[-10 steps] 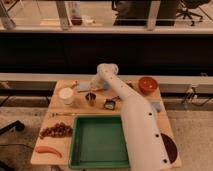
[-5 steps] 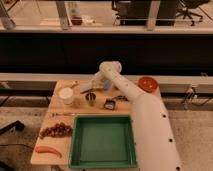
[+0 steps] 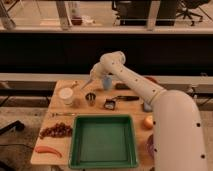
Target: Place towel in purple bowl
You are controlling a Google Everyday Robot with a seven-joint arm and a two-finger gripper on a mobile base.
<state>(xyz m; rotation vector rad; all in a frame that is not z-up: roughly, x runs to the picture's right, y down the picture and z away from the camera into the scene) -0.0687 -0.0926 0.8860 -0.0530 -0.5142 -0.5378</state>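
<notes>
The white arm [image 3: 150, 95] now reaches farther toward 11 o'clock than it did a second ago, its elbow swung up over the back of the wooden surface [image 3: 47, 137]. The gripper [image 3: 88, 83] hangs above the back of the surface, slightly left of centre, just past the small metal cup [image 3: 91, 98]; its jaws are clenched, and nothing can be seen between them. Earlier the arm lay lower across the right half of the surface and hid more of it.

With the arm lifted, a pale blue piece [image 3: 106, 81] shows just under the wrist at 12 o'clock; whether this is the towel cannot be told. A second grey-blue patch [image 3: 146, 106] peeks from beside the arm at 3 o'clock. The purple bowl [image 3: 150, 146] shows only as a dark sliver at 4 o'clock, mostly hidden behind the robot's body.

The orange-red bowl, plain in the earlier views at the far right, is now almost wholly covered by the arm. The rest has stayed put: the white cup [image 3: 66, 95] at 10 o'clock, the green tray [image 3: 103, 141] at 6 o'clock, the dark grapes [image 3: 55, 130] and the reddish pepper [image 3: 48, 150] at 8 o'clock, and a yellow fruit [image 3: 148, 122] right of the tray.
</notes>
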